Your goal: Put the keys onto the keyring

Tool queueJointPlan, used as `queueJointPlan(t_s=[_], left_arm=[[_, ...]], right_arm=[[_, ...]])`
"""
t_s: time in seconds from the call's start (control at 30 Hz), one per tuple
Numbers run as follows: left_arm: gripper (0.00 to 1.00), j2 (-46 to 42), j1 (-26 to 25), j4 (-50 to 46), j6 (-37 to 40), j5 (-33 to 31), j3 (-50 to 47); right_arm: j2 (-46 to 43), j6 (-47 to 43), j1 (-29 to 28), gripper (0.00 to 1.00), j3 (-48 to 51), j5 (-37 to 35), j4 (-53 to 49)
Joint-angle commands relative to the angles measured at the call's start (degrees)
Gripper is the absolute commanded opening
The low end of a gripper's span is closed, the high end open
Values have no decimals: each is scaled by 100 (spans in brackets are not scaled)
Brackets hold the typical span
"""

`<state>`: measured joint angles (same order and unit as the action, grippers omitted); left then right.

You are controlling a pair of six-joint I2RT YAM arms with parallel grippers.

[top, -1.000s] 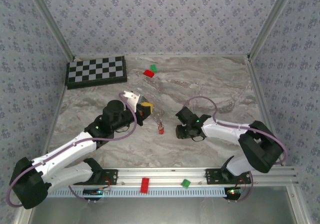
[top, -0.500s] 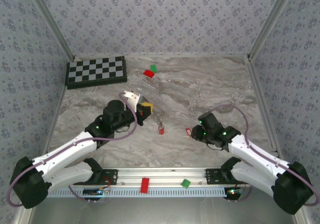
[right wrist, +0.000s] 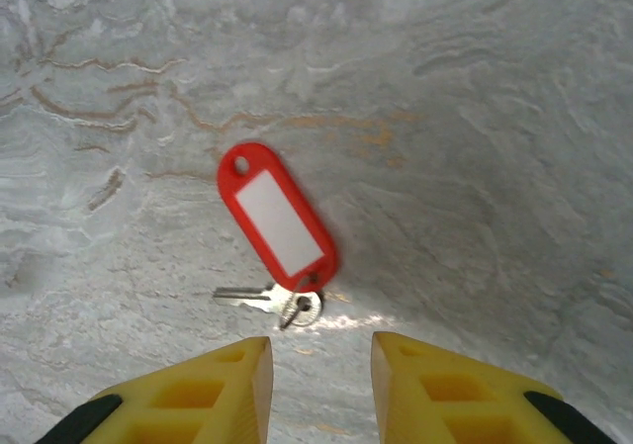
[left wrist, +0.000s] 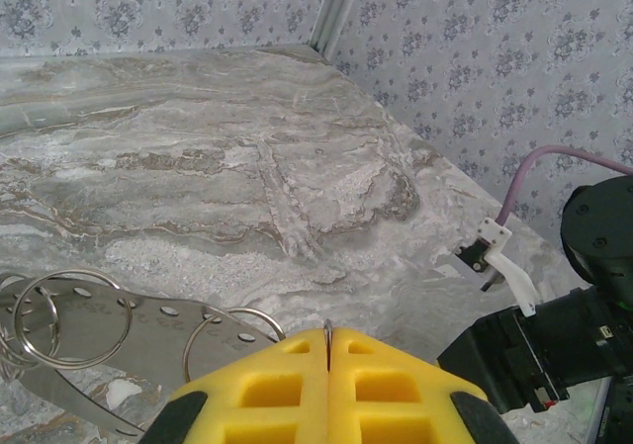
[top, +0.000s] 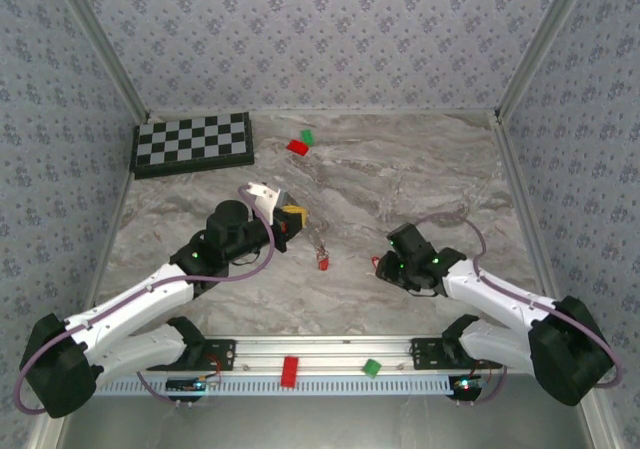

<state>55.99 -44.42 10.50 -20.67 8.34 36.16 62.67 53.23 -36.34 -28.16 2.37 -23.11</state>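
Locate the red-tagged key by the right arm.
The red-tagged key lies on the table just ahead of the open right gripper, right of centre in the top view.

Lab robot booth, patterned wall panels (top: 320, 29), aluminium rail (top: 330, 348), marble tabletop (top: 420, 169)

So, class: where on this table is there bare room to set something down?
Free: the table's far right, between the red block and the right wall; also the near strip between the arms' bases. Crowded: the middle, where the left gripper with the keyring, the keys and the open right gripper cluster.
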Motion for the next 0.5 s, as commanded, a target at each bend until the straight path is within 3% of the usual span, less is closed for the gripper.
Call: queueJointPlan(t_s=[0.0,0.17,0.47], left_arm=[[0,0,-45,356,-60,122,84],[0,-9,-42,362,-74,137,78],[0,-12,-47,364,-78,162,80]], right_arm=[[136,-118,-14,32,-273,-44,60],[452,-264,63,32,-448,277,-30],[1037,-663,499,22,-695,855,-411]])
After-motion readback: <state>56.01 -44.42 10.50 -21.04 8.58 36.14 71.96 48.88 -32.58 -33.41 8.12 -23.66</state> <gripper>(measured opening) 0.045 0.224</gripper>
